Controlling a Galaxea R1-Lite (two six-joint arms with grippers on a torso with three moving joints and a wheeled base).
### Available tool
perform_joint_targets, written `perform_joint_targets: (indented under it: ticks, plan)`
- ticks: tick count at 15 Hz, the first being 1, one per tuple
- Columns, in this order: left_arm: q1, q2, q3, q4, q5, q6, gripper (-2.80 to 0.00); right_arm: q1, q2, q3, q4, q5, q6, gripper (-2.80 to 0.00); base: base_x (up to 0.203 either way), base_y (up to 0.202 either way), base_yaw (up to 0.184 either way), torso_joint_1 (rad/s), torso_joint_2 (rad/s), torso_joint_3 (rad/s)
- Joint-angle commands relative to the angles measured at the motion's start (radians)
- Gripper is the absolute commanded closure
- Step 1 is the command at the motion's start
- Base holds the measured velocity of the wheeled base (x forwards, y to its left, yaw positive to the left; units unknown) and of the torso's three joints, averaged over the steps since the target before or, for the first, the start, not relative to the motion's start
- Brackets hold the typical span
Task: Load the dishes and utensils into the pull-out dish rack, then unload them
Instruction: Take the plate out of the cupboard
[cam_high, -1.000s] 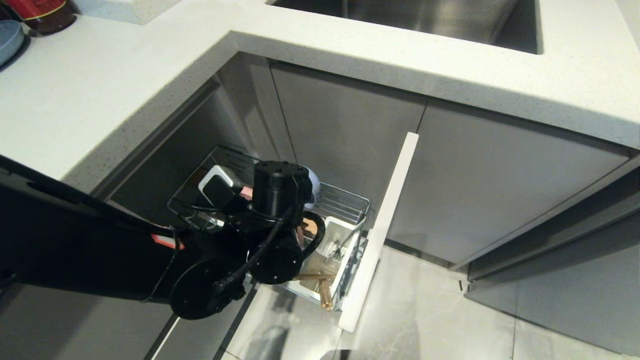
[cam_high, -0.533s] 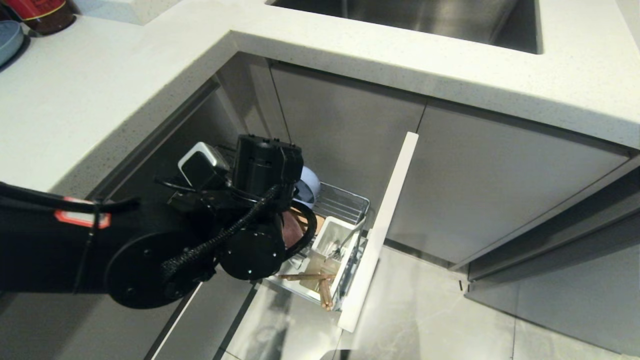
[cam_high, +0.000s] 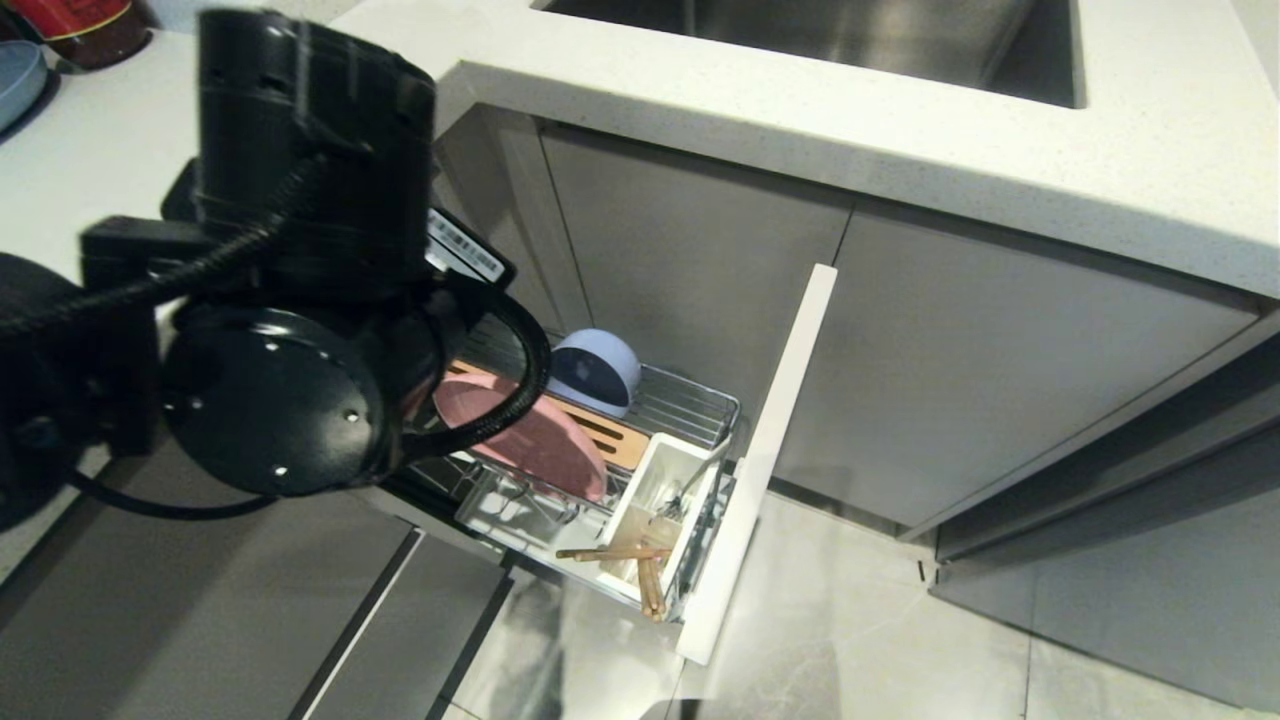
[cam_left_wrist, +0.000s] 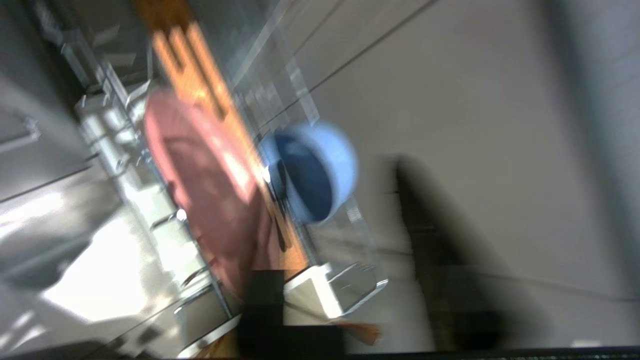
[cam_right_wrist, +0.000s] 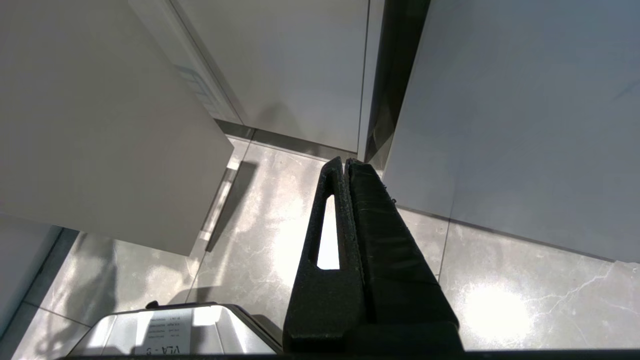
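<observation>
The rack (cam_high: 640, 470) is standing pulled out from under the counter (cam_high: 760, 90), its white front panel (cam_high: 760, 460) upright at the front edge, and it is carrying everything the task names. The pink plate (cam_high: 535, 440) is leaning on edge in the wire slots beside an orange-brown divider (cam_high: 615, 440), the blue bowl (cam_high: 595, 370) is sitting tipped on its side just behind it, and the chopsticks (cam_high: 635, 565) are lying in the white cutlery box (cam_high: 660, 500) with their ends poking past the rim. A thin metal handle in that box is likely the spoon (cam_high: 690, 485), though it is too slight to be sure. Loading is therefore looking finished, and unloading is what is left. The left arm (cam_high: 290, 280) is hanging above the rack, apart from the dishes; its gripper is showing blurred in its wrist view, but by the record its jaws are closed, and nothing appears to be held. The right gripper (cam_right_wrist: 346, 167) is hanging parked over the floor tiles, fingers pressed together and carrying nothing.
</observation>
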Motion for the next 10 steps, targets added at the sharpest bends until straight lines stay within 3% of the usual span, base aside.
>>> perform_joint_targets:
  ticks: [1,4,6,8,10]
  plan:
    - [0.006,-0.116,-0.023,-0.005,0.009,0.029,0.0,0.0,-0.004,0.0,-0.001,0.0,0.001,0.0,0.0,0.0,0.0,0.0,0.0,0.0]
    - [0.03,-0.233,-0.05,-0.006,0.004,0.173,0.0,0.0,-0.004,0.0,-0.001,0.0,0.001,0.0,0.0,0.0,0.0,0.0,0.0,0.0]
    - [0.114,-0.312,-0.075,-0.008,-0.035,0.294,0.0,0.0,-0.004,0.0,-0.001,0.0,0.001,0.0,0.0,0.0,0.0,0.0,0.0,0.0]
    - [0.26,-0.407,-0.078,-0.008,-0.16,0.385,0.0,0.0,-0.004,0.0,-0.001,0.0,0.001,0.0,0.0,0.0,0.0,0.0,0.0,0.0]
    - [0.426,-0.531,-0.052,-0.007,-0.357,0.456,0.0,0.0,-0.004,0.0,-0.001,0.0,0.001,0.0,0.0,0.0,0.0,0.0,0.0,0.0]
